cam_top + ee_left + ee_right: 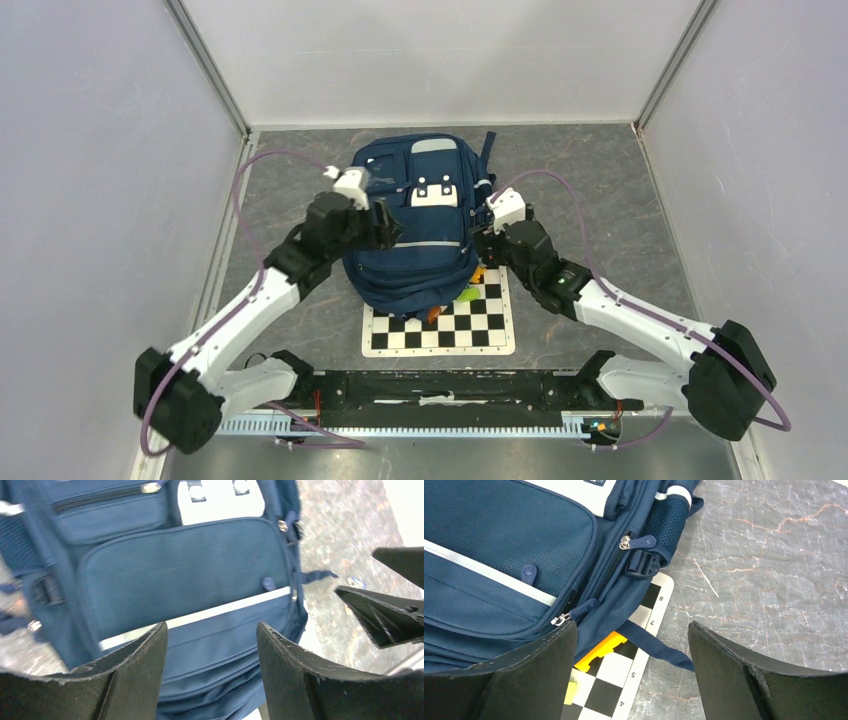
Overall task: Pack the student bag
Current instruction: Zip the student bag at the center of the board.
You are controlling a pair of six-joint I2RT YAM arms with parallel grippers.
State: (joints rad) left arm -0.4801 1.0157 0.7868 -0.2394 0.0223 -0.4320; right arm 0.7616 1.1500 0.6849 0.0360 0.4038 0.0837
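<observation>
Student bag point(418, 262) partly hides an orange-yellow piece point(600, 651).

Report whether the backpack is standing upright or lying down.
Lying down, front side up: the top view shows the student bag flat on the table, its lower end over the checkerboard.

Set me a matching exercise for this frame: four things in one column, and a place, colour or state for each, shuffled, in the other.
Things:
1. student bag
2. checkerboard
3. left pincer
4. right pincer

Descriptions:
A. open, above the bag's edge where it meets the board
B. black and white, its far edge under the bag
C. open, facing the bag's striped front
D. navy, lying front side up

Pairs: 1-D, 2-B, 3-C, 4-A
</observation>
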